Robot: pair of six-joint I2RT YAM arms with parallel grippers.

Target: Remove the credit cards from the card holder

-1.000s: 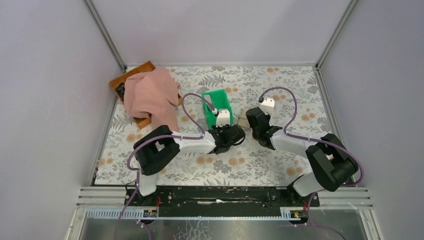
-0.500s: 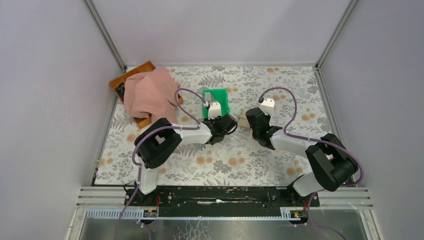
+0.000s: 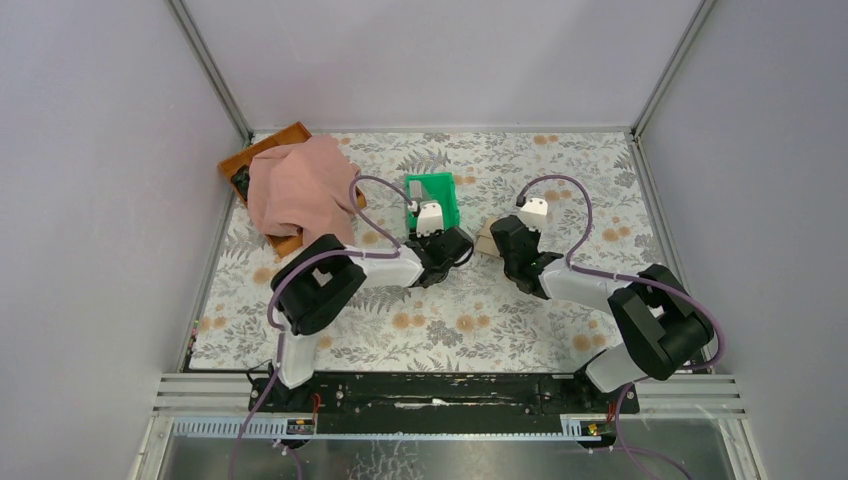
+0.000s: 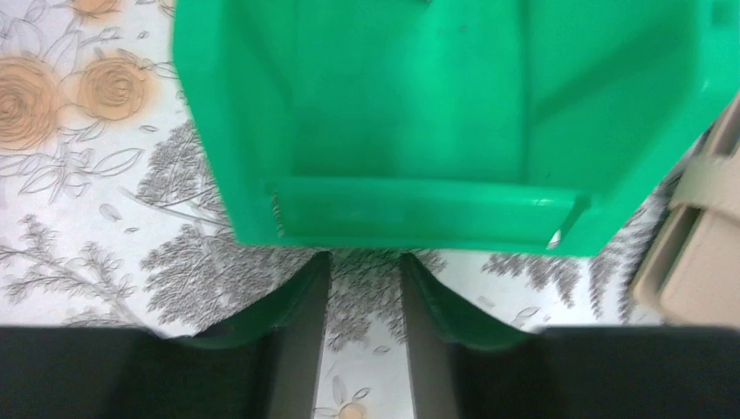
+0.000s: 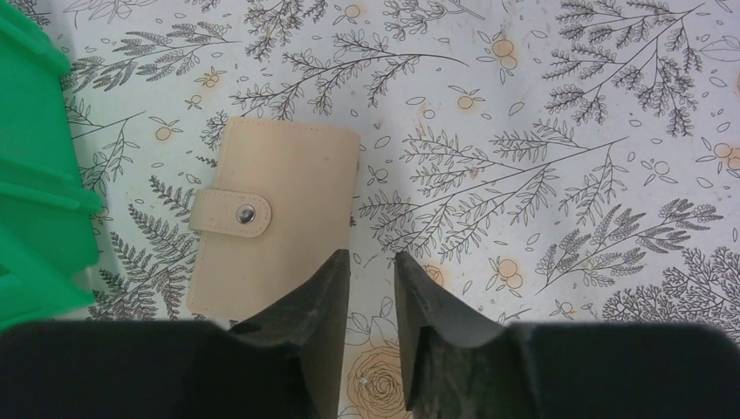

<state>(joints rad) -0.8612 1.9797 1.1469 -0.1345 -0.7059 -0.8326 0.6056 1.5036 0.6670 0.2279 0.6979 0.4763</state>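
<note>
1 shut card holder (image 5: 275, 218) lies on the surface (image 5: 567, 131) just right of 1 green bin (image 4: 436, 113), and the 2 hands near the bin, left hand (image 4: 365, 262) and right hand (image 5: 371, 259), are narrow and empty.

Left arm (image 3: 385, 268), right arm (image 3: 580, 285) stretched forward; left pincer (image 4: 363, 262), right pincer (image 5: 370, 262) narrowly parted, gripping nothing.

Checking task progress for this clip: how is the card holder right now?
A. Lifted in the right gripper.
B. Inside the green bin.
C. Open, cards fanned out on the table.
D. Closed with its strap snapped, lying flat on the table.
D: in the right wrist view the card holder lies flat on the floral table with its strap snapped shut, beside the green bin; no card shows.
</note>
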